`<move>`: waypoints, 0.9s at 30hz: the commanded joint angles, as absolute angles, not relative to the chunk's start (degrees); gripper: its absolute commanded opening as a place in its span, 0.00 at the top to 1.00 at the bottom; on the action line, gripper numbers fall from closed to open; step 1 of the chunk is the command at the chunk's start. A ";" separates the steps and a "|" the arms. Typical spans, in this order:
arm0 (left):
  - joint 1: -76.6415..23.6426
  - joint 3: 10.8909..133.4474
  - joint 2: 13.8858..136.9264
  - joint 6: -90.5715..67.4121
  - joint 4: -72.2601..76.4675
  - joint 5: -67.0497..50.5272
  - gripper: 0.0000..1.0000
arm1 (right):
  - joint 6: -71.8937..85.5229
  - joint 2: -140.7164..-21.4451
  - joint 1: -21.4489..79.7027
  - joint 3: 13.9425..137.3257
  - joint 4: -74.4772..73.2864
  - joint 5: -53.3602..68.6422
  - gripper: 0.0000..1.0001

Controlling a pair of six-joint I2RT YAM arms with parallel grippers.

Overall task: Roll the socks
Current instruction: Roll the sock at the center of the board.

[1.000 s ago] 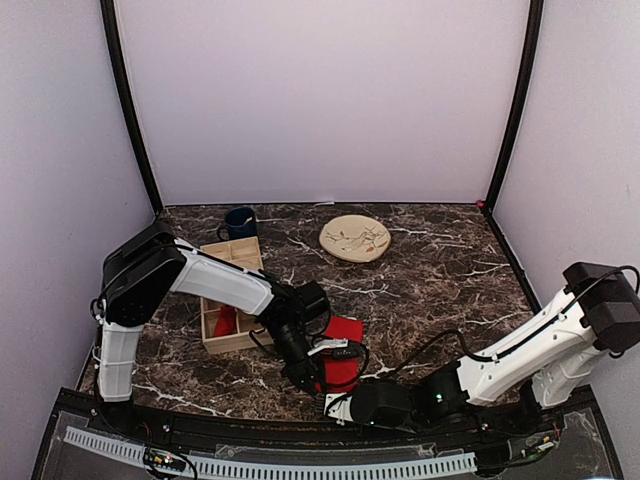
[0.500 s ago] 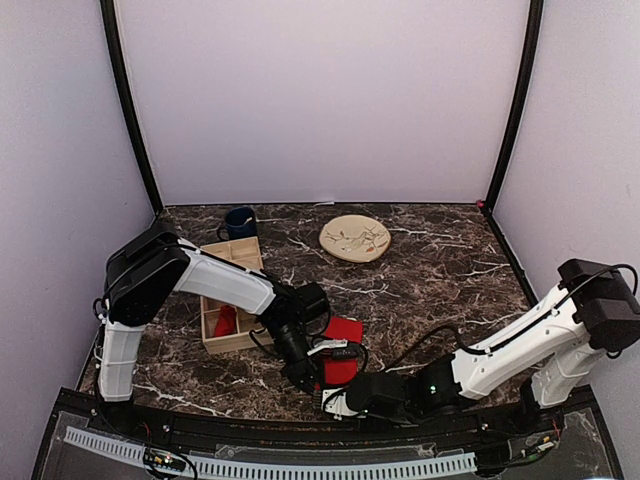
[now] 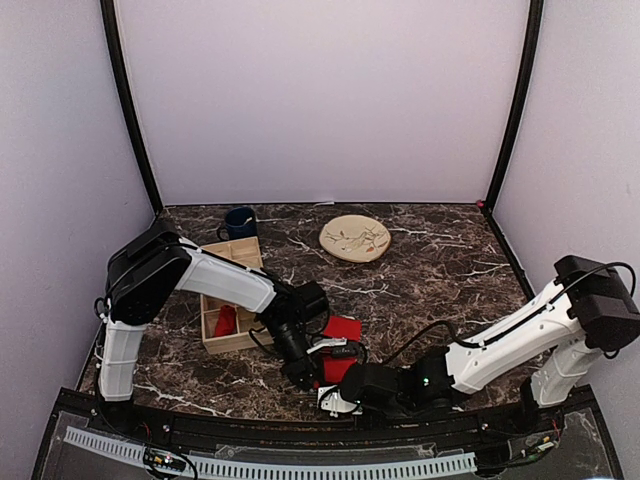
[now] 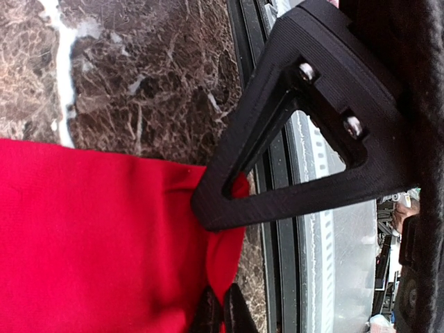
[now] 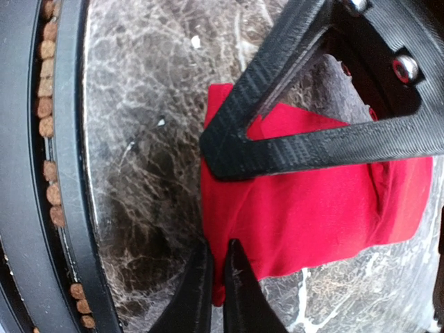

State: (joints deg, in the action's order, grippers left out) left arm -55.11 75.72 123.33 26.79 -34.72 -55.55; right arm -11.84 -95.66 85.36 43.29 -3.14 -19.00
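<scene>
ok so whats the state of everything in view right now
front sock: lying down, not rolled, edge pinched by both grippers
boxed sock: bunched in a compartment, untouched
left gripper: shut on front sock
right gripper: shut on front sock's corner
wooden box: upright, open top
mug: upright
plate: flat, nothing on it

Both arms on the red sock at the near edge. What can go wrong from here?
1. Thin grips: the left jaws pinch only the edge of the sock, the right jaws its corner; fabric may slip out once rolling starts.
2. Crowding: both wrists meet at the same end, beside the table rim; they might collide or drag cloth off.
</scene>
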 commanded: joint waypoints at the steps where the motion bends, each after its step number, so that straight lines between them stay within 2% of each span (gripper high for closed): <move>1: -54.63 76.77 123.66 27.24 -36.55 -55.99 0.99 | -11.20 -97.17 84.22 44.04 -6.04 -17.02 0.97; 3: -54.45 76.78 123.61 26.79 -36.48 -55.87 0.96 | -10.74 -97.29 83.84 44.13 -6.51 -16.52 0.99; 5: -54.41 76.80 123.57 26.27 -36.53 -55.35 0.86 | -10.12 -97.38 83.38 44.15 -6.83 -15.75 1.00; 11: -54.27 76.65 122.86 24.91 -36.07 -53.86 0.71 | -8.59 -96.76 82.56 43.90 -7.07 -14.60 1.00; 15: -53.98 76.21 121.95 23.91 -35.62 -53.26 0.66 | -8.12 -96.68 82.14 43.79 -6.89 -14.29 1.00; 27: -53.24 74.27 119.95 20.62 -33.19 -47.09 0.61 | -6.66 -95.97 81.91 43.34 -6.80 -14.63 1.00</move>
State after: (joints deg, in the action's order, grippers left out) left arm -54.08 75.81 121.69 21.65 -34.15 -53.95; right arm -7.86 -95.85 82.59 44.23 -4.14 -14.83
